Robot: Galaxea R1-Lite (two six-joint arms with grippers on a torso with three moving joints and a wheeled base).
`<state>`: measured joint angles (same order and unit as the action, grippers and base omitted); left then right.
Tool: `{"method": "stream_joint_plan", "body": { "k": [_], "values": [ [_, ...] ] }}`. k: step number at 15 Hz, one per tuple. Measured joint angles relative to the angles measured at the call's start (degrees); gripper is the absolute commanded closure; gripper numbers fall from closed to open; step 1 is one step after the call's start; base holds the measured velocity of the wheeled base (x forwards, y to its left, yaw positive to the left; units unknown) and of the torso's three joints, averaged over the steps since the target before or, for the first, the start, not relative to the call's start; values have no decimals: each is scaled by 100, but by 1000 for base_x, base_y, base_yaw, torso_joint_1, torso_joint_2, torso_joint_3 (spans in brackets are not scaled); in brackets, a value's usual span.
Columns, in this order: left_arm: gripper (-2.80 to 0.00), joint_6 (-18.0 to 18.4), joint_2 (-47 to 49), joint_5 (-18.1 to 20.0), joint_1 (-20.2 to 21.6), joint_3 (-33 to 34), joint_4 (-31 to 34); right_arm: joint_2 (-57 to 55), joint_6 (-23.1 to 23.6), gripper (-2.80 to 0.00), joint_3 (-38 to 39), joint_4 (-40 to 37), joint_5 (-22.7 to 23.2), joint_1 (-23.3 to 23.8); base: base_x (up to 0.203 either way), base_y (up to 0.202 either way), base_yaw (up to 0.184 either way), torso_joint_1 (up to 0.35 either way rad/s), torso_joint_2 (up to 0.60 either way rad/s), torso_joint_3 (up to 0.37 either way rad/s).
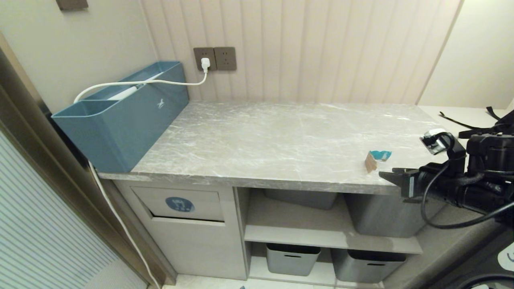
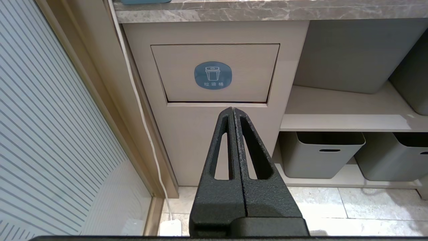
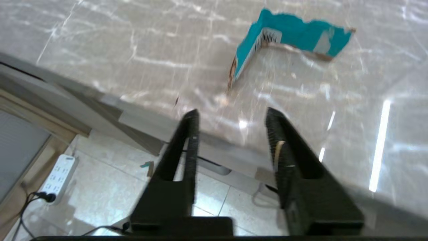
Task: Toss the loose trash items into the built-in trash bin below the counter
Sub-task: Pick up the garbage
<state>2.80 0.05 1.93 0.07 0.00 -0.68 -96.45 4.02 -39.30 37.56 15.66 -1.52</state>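
While our right gripper (image 3: 230, 130) hovers at the counter's (image 1: 261, 136) front edge, fingers spread wide and empty, the scrap (image 3: 284, 43) lies just ahead on the stone, nothing between; our left gripper (image 2: 233, 112), pinched shut, points at the bin flap (image 2: 214, 73) below, far from the scrap

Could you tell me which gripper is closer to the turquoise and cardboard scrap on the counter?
The right. The right gripper hangs open at the counter edge, just short of the scrap. The left gripper is shut, low before the bin flap, well away.
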Motion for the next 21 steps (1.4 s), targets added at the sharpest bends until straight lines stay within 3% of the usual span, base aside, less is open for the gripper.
{"method": "stream_joint_plan", "body": {
  "k": [5,11,12,19,21],
  "values": [
    [0,0,2,-4,0,0,2,-412,-17,-280,-353,0,-193,-315,0,0,0,0,0,0],
    [0,-1,2,-2,0,0,0,-748,-61,-280,-647,234,-538,-373,0,0,0,0,0,0],
    [0,-2,2,-3,0,0,0,-788,-69,0,-647,248,-544,-373,0,0,0,0,0,0],
    [0,-33,2,-30,-5,0,6,-900,-65,0,-658,317,-611,-382,0,0,0,0,0,0],
    [0,-270,2,-91,-5,0,11,-901,-80,0,-647,317,-607,-382,0,0,0,0,0,0]
  ]
}}
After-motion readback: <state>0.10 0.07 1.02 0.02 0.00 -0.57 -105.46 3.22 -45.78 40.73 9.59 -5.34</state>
